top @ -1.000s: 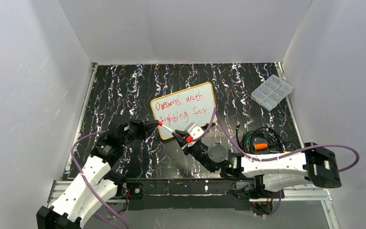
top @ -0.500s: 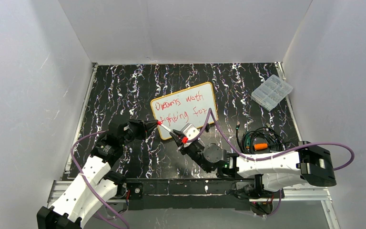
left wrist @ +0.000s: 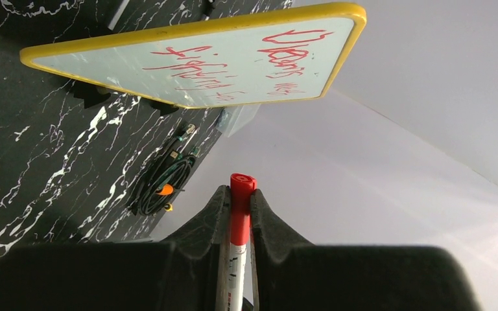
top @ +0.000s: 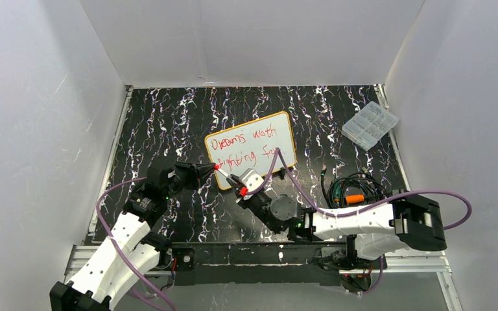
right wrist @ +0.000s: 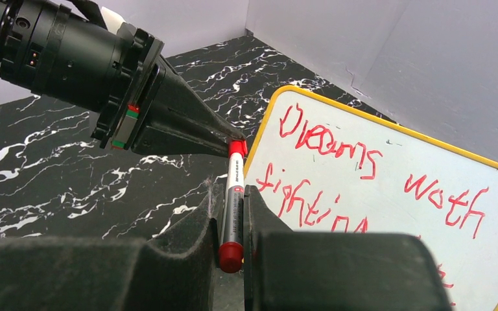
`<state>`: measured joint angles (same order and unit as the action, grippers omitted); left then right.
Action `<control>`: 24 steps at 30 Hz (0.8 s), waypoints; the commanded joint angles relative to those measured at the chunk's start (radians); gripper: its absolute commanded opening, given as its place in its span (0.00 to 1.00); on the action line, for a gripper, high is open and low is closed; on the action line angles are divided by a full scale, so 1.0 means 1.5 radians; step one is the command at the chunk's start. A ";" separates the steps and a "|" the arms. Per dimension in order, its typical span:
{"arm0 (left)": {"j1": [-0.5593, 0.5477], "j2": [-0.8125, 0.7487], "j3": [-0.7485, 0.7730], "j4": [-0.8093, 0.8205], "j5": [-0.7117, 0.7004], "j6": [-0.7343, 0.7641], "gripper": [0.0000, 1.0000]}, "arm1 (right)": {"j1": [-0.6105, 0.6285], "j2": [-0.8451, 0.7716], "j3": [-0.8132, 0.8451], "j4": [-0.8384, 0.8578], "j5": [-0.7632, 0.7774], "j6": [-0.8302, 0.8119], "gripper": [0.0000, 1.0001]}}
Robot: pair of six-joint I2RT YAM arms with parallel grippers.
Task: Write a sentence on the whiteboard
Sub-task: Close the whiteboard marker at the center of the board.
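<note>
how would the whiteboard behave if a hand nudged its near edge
The whiteboard looks thin and probably light, so it would likely slide or pivot on the table rather than resist. Its yellow frame suggests it stays stiff, not floppy. It seems propped on small black feet, so pressing one edge might rock it.

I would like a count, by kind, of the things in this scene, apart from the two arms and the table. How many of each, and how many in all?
whiteboard: 1
red marker: 1
clear compartment box: 1
cable bundle: 1
Total: 4
</note>
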<state>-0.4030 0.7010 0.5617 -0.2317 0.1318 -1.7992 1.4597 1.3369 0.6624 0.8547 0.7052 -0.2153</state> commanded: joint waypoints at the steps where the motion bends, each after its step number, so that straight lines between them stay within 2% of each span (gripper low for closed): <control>1: -0.001 -0.011 -0.009 0.018 0.014 0.000 0.00 | -0.003 0.028 0.034 0.059 0.013 -0.016 0.01; 24: 0.000 -0.036 0.004 0.027 0.023 0.019 0.00 | -0.055 0.141 0.086 0.077 -0.035 0.000 0.01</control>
<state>-0.3801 0.6895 0.5476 -0.2165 0.0406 -1.7882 1.4086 1.4979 0.7429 0.9543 0.6720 -0.2348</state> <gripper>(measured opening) 0.090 0.185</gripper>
